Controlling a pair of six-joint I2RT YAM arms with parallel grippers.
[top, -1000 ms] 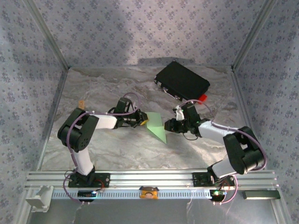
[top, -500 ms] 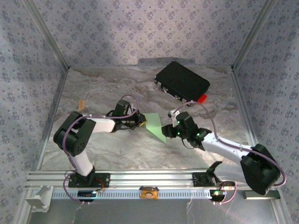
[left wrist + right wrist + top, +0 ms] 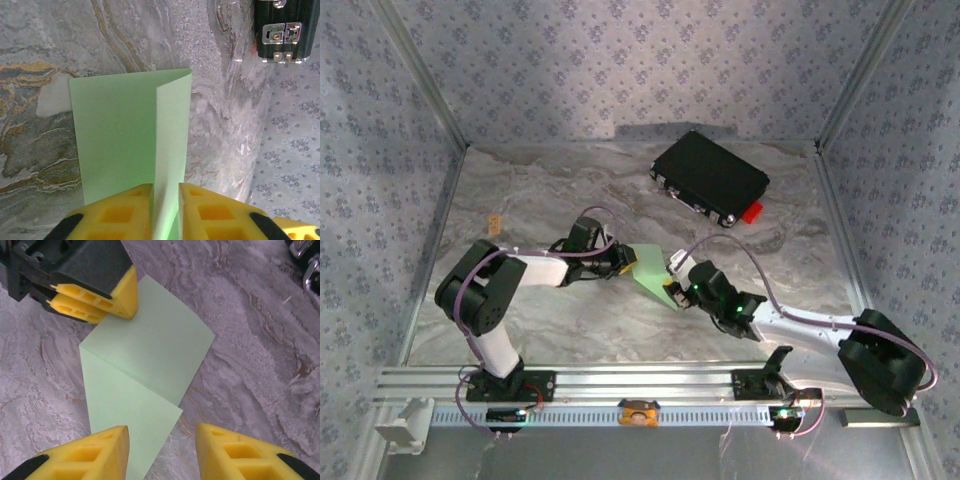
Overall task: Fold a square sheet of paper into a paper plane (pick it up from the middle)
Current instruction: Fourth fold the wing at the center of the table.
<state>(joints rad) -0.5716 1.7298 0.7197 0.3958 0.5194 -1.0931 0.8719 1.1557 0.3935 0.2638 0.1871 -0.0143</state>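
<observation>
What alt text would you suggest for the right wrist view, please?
A creased pale green sheet of paper rests on a grey marbled table, its upper-left edge between the left arm's yellow fingers. The right arm's yellow fingers stand apart at the bottom edge, over the paper's near end.

Robot test cell, lab.
Patterned fabric walls (image 3: 620,70) at 12 o'clock, marble-print tabletop (image 3: 540,190), aluminium rail (image 3: 640,378) at 6 o'clock with left arm (image 3: 485,295) and right arm (image 3: 810,325) bolted on.

The sheet of paper (image 3: 650,271) was positioned on the table (image 3: 540,200) between the left gripper (image 3: 625,263) and right gripper (image 3: 671,290), before the case (image 3: 710,178).
</observation>
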